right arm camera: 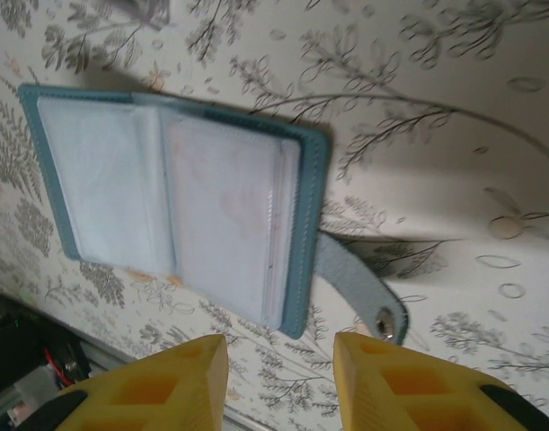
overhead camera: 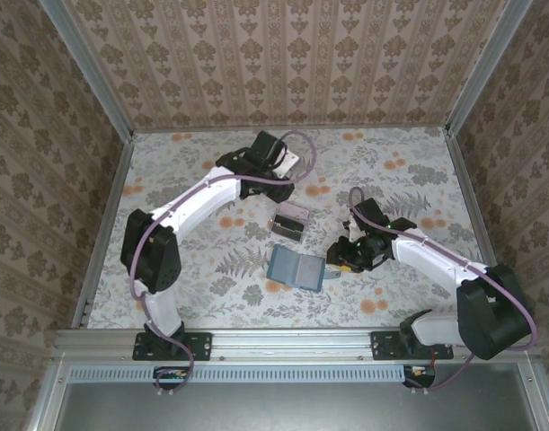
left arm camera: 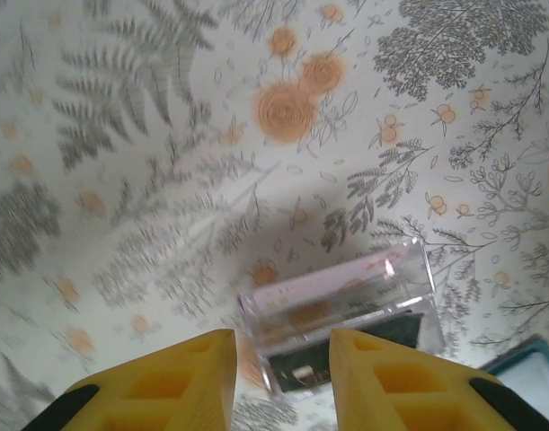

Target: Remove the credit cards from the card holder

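From above, the holder [overhead camera: 296, 268] lies open with its long axis running left to right and its strap end toward my right gripper [overhead camera: 339, 257], which is just beside it. The tray [overhead camera: 292, 220] with the cards [overhead camera: 295, 215] sits just beyond. On the left wrist, the left gripper [left arm camera: 283, 350] hangs partly open and empty near that tray. On the right wrist, the jaws are partly open and empty at the holder's strap [right arm camera: 359, 289] edge. I'd pinch any card left inside by its exposed edge and slide it flat along its sleeve.

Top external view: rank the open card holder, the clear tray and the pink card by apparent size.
1. card holder, lying open.
2. clear tray, somewhat smaller.
3. pink card, inside the tray.
Similar camera distance for all.
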